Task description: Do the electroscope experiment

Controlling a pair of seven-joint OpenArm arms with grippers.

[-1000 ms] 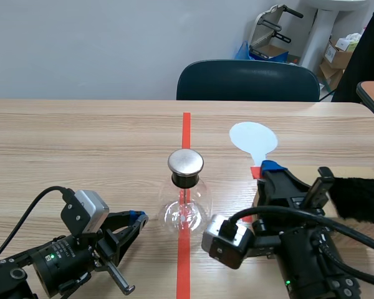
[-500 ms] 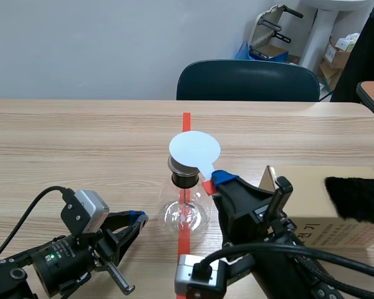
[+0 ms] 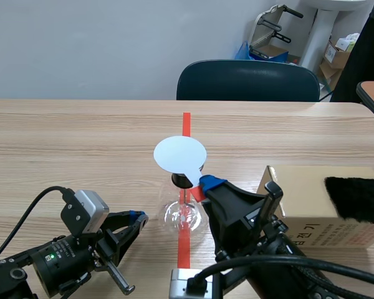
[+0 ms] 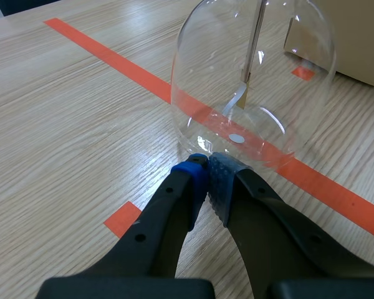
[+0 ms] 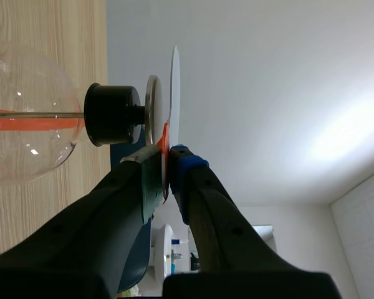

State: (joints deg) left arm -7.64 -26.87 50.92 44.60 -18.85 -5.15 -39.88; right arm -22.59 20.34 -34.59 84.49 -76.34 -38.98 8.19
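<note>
My right gripper [image 5: 165, 163] pinches the disc [image 5: 174, 87] and holds it flat just above the cap [image 5: 151, 109], faces parallel, with a thin gap between them.

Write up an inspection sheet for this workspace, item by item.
Surface: wooden table with orange-red tape marks.
Job's things: glass flask upright on the tape line; white disc held over its metal plate, with a slim gap between them.
Clutter: cardboard box with black fur on it, beside the right arm.
Grippers: left gripper low by the flask's base, jaws shut on nothing; right gripper, jaws shut on the disc's handle.
Cables: black cable at the left arm; cable bundle over the right arm.
Surroundings: chair across the table; boxes behind it.
</note>
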